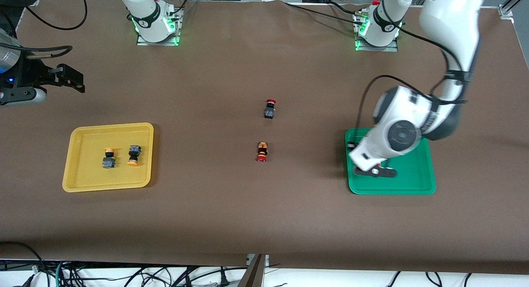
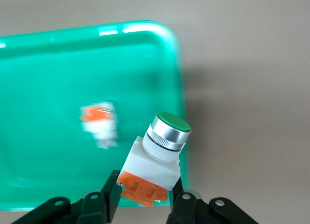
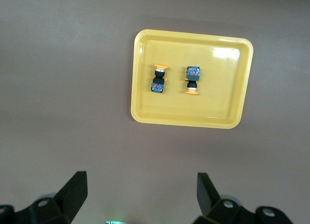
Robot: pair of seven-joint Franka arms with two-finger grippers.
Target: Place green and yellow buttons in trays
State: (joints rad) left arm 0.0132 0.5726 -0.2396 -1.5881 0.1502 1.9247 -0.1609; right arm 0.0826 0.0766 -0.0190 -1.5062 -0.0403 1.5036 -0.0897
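Observation:
My left gripper [image 1: 374, 171] [image 2: 145, 195] is shut on a white-bodied button [image 2: 157, 161] with a green cap and orange base, just above the green tray [image 1: 413, 175] [image 2: 48, 88]. A second white and orange button [image 2: 99, 125] lies in that tray. The yellow tray [image 1: 82, 132] [image 3: 218, 108] holds two black buttons with yellow caps [image 1: 109, 158] [image 1: 133, 155], which also show in the right wrist view [image 3: 159, 79] [image 3: 192, 80]. My right gripper [image 1: 72, 80] [image 3: 142, 185] is open and empty, up in the air past the right arm's end of the yellow tray.
Two black switches with red caps [image 1: 270, 109] [image 1: 262, 151] lie mid-table between the trays, one nearer the front camera than the other. The arms' bases [image 1: 155, 24] [image 1: 378, 30] stand along the table's edge.

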